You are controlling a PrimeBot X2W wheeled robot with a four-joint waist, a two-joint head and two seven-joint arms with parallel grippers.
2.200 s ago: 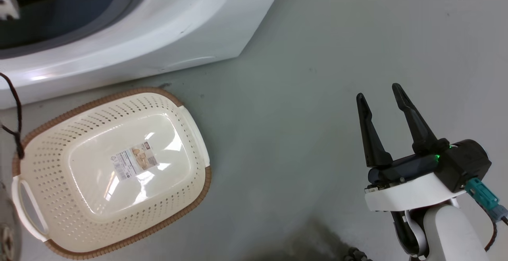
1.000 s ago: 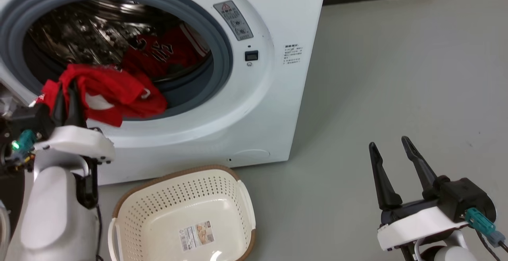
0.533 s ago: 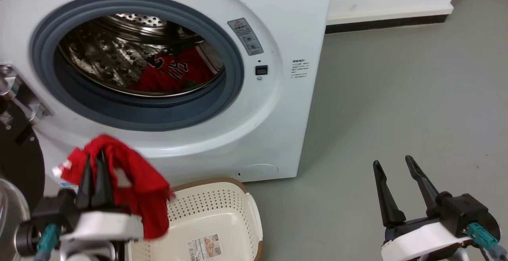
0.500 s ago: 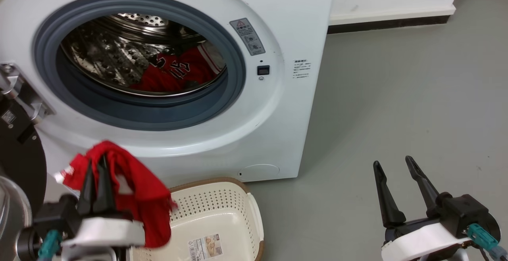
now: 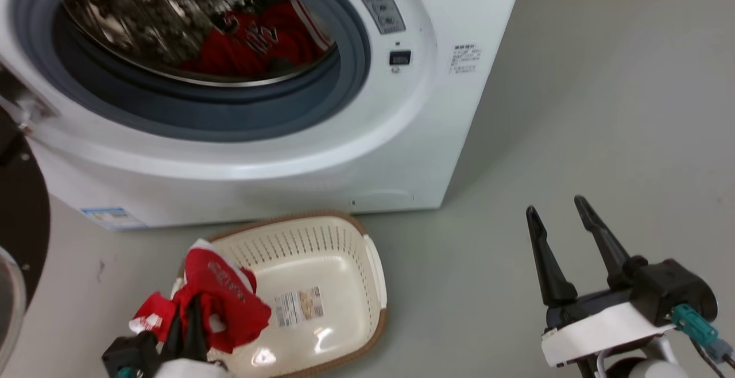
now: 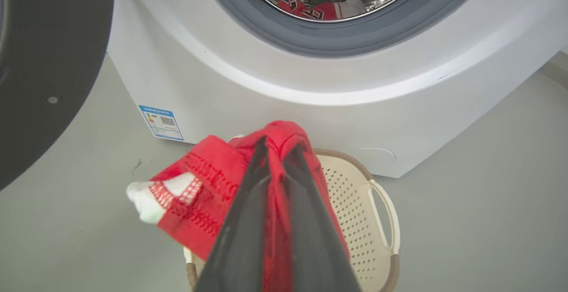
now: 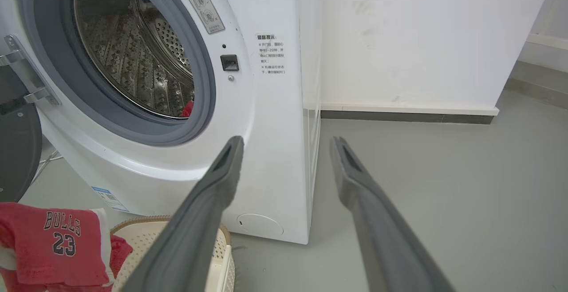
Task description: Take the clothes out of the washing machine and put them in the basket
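Gripping a fold of the red garment (image 6: 208,185), the left gripper (image 6: 280,150) has its fingers clamped together on the cloth. The cloth drapes over both tips and spills out to their left, ending in a white-trimmed corner. Just under and a little beyond the tips sits the basket (image 6: 350,203), most of its open well lying to the gripper's right. In the head view the garment hangs over the basket's near left rim, and the trimmed corner looks to be above bare floor (image 5: 86,263) rather than above the basket.

I read this as the carry-and-drop step for the first of two pieces, so the task is short of halfway. To do it well, the gripper should travel to its right and slightly forward until the whole bundle, loose corner included, hangs over the label (image 5: 298,306) in the basket's bottom. It should then sink low before the fingers part, so the cloth folds down inside instead of catching on the rim. A release from here would likely leave part of it draped outside.

Farther ahead of the tips stands the washer (image 6: 310,88), its door (image 6: 44,61) swung wide to the gripper's left. Deep in the drum (image 5: 115,22) lies the jersey (image 6: 310,10). The right gripper (image 5: 553,205) hovers well off to the side over the floor, fingers apart and empty, clear of the basket.
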